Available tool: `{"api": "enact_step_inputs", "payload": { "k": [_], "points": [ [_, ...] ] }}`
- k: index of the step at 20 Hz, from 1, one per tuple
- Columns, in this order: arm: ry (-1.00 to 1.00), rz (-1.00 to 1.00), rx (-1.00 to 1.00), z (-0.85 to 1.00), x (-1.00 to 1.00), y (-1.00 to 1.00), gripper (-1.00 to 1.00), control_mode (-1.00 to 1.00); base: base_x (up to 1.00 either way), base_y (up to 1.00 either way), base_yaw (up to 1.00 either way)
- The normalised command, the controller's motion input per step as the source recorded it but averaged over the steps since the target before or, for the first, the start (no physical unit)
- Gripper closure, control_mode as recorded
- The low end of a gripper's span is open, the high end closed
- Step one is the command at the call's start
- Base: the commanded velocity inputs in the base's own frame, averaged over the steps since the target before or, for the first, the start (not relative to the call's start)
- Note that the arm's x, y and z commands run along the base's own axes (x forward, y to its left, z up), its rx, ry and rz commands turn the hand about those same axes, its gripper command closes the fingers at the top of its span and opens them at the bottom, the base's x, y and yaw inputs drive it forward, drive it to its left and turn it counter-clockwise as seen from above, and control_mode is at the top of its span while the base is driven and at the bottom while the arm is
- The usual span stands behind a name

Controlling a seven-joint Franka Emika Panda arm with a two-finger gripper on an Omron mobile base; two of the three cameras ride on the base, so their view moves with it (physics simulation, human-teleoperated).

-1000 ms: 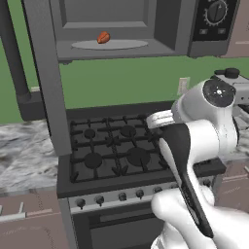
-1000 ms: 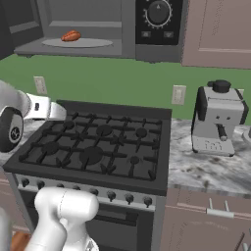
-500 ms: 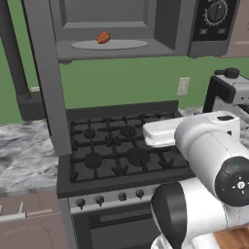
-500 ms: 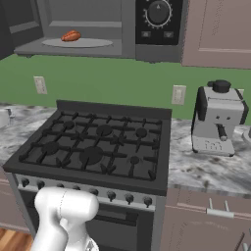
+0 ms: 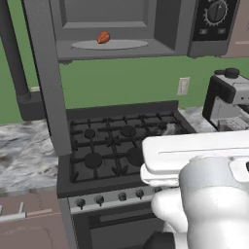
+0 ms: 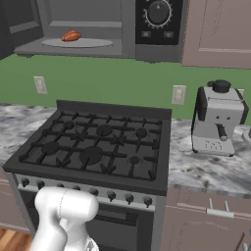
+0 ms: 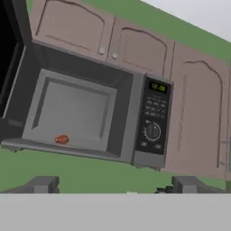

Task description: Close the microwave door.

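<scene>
My pincer [image 7: 115,186] looks up at the microwave [image 7: 97,115] from below and well apart from it. My two fingertips [image 7: 43,185] show at the bottom of the hand view with a wide gap between them, so the pincer stands spread open and has hold of nothing.

The microwave hangs high on the far wall, above the stove [image 6: 95,147]. Its cavity is exposed: I see the grey interior, the round plate [image 5: 109,44] on its floor, and a small orange-red food item [image 5: 103,37] lying on the left part of that plate. The black dial panel [image 7: 152,121] sits at the right end of the box, with a lit display at its top and a round knob lower down.

The microwave door [image 5: 48,78] is swung wide open to the left of the cavity. In the left base view it hangs as a tall dark grey slab, seen nearly edge-on, reaching down in front of the left rear corner of the stove. Its thick bar handle [image 5: 13,58] stands further left. In the hand view the door's black glass [image 7: 6,49] fills the upper left corner.

A coffee machine [image 6: 216,118] stands on the marble counter [image 6: 211,169] right of the stove. Wooden cabinets [image 7: 135,49] run above and to the right of the microwave.
</scene>
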Motion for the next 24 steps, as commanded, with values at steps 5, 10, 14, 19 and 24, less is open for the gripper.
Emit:
{"api": "enact_step_inputs", "payload": {
  "k": [5,10,14,19,24],
  "points": [
    [-0.06,-0.30,-0.06,0.00,-0.32,0.46,-1.00,-1.00,0.00,0.00,0.00],
    [-0.03,-0.32,-0.10,0.00,-0.24,0.78,-1.00,-1.00,0.00,0.00,0.00],
    [0.00,-0.27,-0.07,0.00,-0.03,0.96,-1.00,-1.00,0.00,0.00,0.00],
    [-0.06,-0.15,-0.01,0.00,-0.13,0.93,-1.00,-1.00,0.00,0.00,0.00],
    [0.00,0.00,0.00,-0.10,0.08,0.72,-1.00,-1.00,0.00,0.00,0.00]
  ]
}}
